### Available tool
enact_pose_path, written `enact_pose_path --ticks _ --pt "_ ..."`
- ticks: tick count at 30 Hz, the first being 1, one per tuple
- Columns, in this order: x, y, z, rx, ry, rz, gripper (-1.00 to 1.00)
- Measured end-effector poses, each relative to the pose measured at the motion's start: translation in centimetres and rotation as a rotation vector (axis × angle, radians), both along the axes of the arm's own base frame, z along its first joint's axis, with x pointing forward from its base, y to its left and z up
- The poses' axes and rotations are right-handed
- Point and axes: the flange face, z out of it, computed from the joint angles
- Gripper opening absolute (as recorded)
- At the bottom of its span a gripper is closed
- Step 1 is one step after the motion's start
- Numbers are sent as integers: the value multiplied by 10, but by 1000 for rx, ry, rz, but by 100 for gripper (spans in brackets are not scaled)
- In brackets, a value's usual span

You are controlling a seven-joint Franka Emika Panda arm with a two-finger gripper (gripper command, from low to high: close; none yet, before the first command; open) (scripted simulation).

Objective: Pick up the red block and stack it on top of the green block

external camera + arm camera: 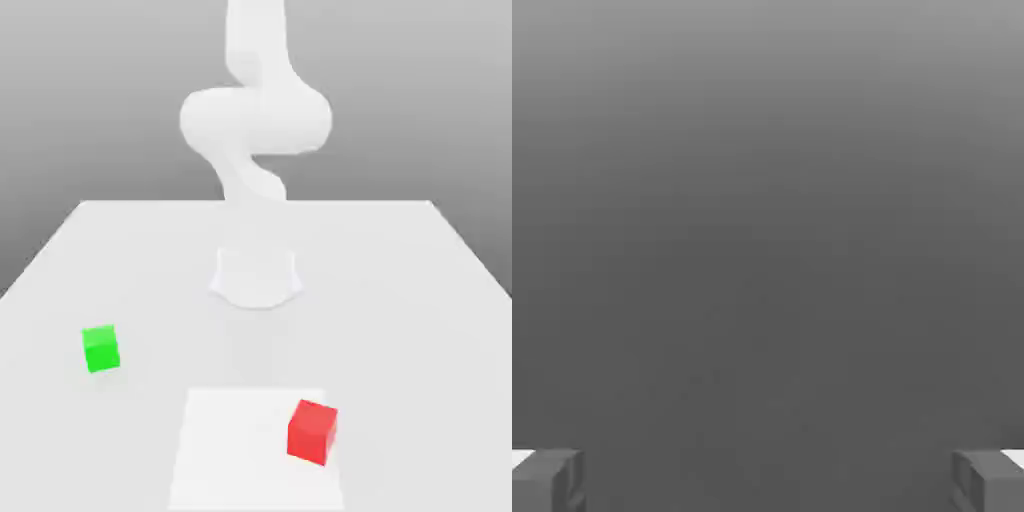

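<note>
The red block (312, 431) sits nearest on a pale square patch (240, 440) of the table (420, 300), the green block (100, 349) well apart toward the exterior view's left, the arm (255, 120) rising behind, gripper (768, 480) fingers (547, 478) spread wide

arm (255, 110) cut off at top edge, fingertips (547, 480) cropped

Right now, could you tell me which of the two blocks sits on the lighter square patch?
The red block; the green block rests on the plain table.
</note>
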Motion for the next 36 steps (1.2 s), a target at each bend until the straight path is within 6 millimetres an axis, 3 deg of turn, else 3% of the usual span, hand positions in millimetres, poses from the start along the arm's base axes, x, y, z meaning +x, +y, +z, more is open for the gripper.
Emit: enact_pose_path --ticks 5,10,15,21,26,27,33,36 --pt "53 17 -107 50 171 -70 0" --pt "75 33 -217 87 336 -145 0" --pt "71 47 -326 112 500 -226 0" --pt "34 62 -443 126 686 -322 0" --pt "29 63 -502 129 708 -338 0" --pt "28 63 -512 129 709 -338 -100" --pt "27 63 -518 129 707 -338 -100" --pt "29 63 -499 130 707 -339 -100"
